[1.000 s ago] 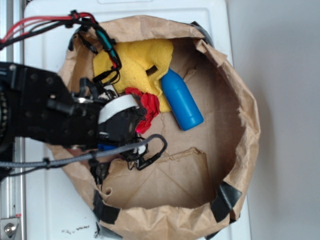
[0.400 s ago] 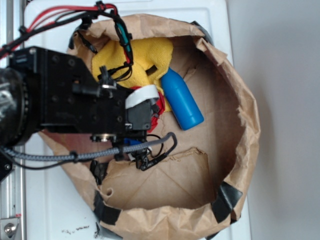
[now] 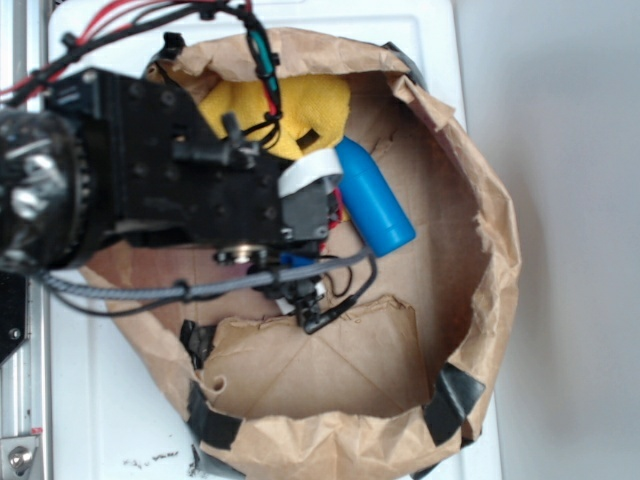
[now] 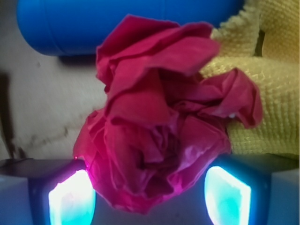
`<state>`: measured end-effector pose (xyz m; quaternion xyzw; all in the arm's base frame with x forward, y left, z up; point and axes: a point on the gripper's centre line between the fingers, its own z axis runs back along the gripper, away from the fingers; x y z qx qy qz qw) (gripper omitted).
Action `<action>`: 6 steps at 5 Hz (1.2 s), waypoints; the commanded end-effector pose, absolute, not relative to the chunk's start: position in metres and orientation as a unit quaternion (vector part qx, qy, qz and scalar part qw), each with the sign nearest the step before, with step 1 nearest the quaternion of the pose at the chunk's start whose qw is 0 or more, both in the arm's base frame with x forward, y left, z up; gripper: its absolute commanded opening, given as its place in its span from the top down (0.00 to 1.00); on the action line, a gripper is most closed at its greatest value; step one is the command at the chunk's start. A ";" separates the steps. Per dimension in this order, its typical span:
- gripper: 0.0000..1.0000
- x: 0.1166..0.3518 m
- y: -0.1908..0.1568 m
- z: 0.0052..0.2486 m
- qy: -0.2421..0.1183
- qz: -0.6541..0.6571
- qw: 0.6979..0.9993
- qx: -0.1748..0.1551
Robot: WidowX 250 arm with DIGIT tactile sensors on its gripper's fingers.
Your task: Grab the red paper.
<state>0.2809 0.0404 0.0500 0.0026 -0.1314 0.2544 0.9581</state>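
Two jaws apart w/ red paper [image 4: 159,136] btwn; blue bottle [image 4: 126,23] behind, yellow cloth [image 4: 272,93] touching.

- We see a brown paper bag [image 3: 480,200], its rim rolled down into a wide, crumpled ring, with black tape patches along the lower rim.
- Inside it, a blue bottle [image 3: 375,200] lies on its side on the bag floor, slanting from upper left to lower right.
- A yellow cloth [image 3: 300,105] sits bunched against the upper inner wall, just beside the bottle's upper end; in the wrist view its nubby weave fills the right side.
- The bag rests on a white worktop [image 3: 100,400], with a metal rail [image 3: 25,420] along the left edge.
- A plain grey surface [image 3: 570,240] lies to the right.
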 end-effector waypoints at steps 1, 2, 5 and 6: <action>0.00 0.306 0.059 0.066 -0.160 0.276 0.948 0.005; 0.00 0.311 0.062 0.072 -0.151 0.289 0.945 -0.001; 1.00 0.320 0.056 0.067 -0.166 0.328 0.930 0.008; 1.00 0.318 0.056 0.065 -0.169 0.320 0.932 0.012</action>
